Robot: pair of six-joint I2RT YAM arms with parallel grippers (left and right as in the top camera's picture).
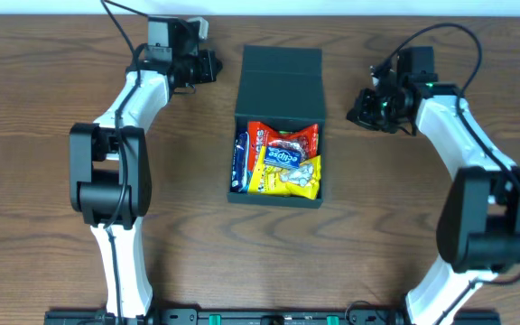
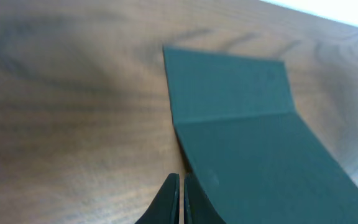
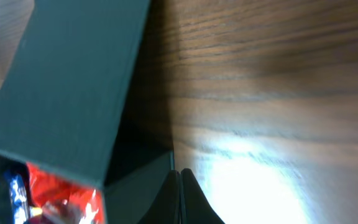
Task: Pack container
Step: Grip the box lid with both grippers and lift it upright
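Observation:
The dark teal-green container (image 1: pixel 278 195) sits mid-table with its flap lid (image 1: pixel 281 79) folded open beyond the far edge. Inside lie snack packets: a red one (image 1: pixel 285 137), a yellow one (image 1: pixel 287 176) and a blue one (image 1: pixel 240 158). My left gripper (image 1: pixel 208 66) is shut and empty, left of the lid's far end; its wrist view shows the lid (image 2: pixel 253 143) just right of the fingertips (image 2: pixel 182 180). My right gripper (image 1: pixel 361 110) is shut and empty, right of the container; its wrist view shows the lid (image 3: pixel 73 81), the red packet (image 3: pixel 61 193) and the fingertips (image 3: pixel 179 175).
The wooden table (image 1: pixel 52 226) lies around the container on all sides. The arm bases stand at the front edge, left (image 1: pixel 120 271) and right (image 1: pixel 450 280). A white strip runs along the far edge.

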